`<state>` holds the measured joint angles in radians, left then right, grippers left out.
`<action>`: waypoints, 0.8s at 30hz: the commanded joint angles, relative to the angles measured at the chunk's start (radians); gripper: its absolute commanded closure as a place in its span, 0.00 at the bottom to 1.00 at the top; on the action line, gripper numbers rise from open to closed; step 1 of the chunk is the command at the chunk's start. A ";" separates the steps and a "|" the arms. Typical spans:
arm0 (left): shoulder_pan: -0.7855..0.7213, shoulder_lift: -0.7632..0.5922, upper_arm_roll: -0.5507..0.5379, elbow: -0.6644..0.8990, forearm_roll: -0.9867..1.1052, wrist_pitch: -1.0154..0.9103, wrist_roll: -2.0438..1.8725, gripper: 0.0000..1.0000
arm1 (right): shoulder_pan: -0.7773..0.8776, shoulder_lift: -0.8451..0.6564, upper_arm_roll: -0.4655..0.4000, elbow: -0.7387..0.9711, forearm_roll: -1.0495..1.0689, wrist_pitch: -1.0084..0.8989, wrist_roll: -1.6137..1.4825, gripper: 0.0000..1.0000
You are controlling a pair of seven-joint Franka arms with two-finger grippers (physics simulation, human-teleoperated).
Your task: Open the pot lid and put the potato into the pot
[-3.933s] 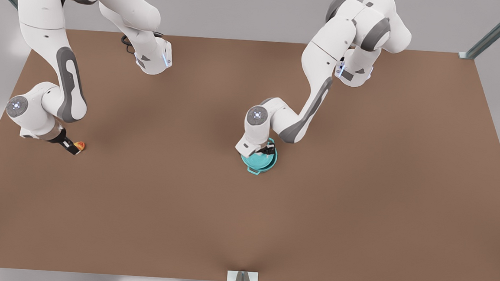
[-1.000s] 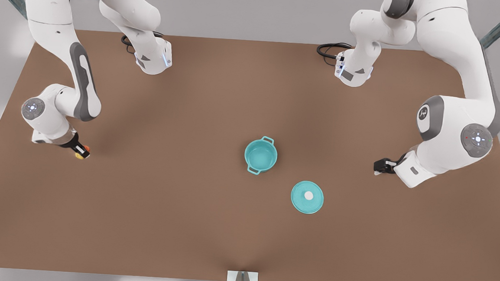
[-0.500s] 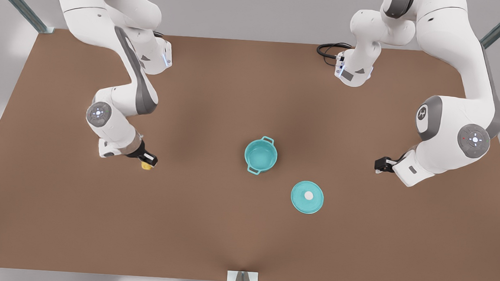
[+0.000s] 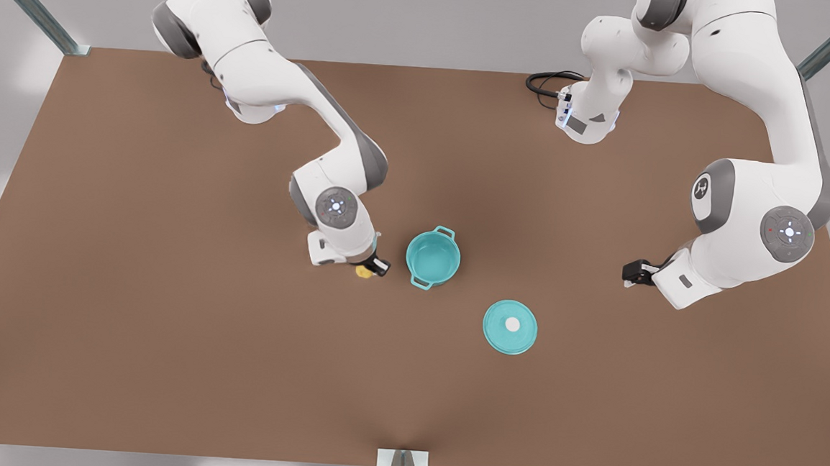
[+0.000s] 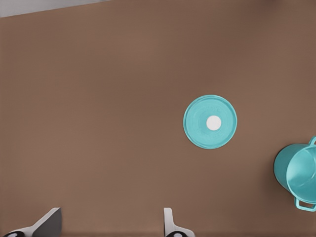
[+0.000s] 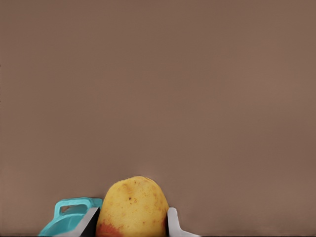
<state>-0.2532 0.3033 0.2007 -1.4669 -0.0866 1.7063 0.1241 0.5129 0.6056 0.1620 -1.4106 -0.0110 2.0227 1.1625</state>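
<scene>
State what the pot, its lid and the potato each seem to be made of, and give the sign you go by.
Pot: looks like enamelled metal or plastic; even teal, smooth, soft sheen.
Pot lid: same teal finish, white knob; material likewise open.
Potato, in the right tool: natural-looking skin, matt yellow with dark specks and a reddish patch.

Brown table [image 4: 162, 362], black cable [image 4: 543, 79] — rear edge

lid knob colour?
White, on the teal pot lid; clearest in the left wrist view.
</scene>
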 commanded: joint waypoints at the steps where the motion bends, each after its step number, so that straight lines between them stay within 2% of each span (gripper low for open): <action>1: 0.000 -0.001 0.000 0.000 0.001 -0.001 0.009 0.00 | 0.038 0.034 -0.002 0.048 0.000 -0.052 0.559 0.42; 4: 0.000 -0.001 0.000 0.000 0.001 -0.001 0.009 0.00 | 0.119 0.098 -0.044 0.120 -0.001 -0.064 0.608 0.42; 12: 0.000 0.002 0.000 0.005 -0.002 0.001 0.003 0.00 | 0.226 0.221 -0.052 0.222 -0.003 -0.062 0.683 0.42; 19: 0.000 0.000 0.000 0.004 -0.002 0.001 0.003 0.00 | 0.259 0.301 -0.067 0.317 -0.003 -0.007 0.701 0.41; 24: -0.001 0.002 0.000 0.002 -0.001 -0.001 0.002 0.00 | 0.268 0.324 -0.065 0.317 -0.003 0.008 0.700 0.41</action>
<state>-0.2542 0.3070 0.2002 -1.4645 -0.0882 1.7072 0.1273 0.7801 0.9290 0.0963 -1.0946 -0.0139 2.0104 1.6640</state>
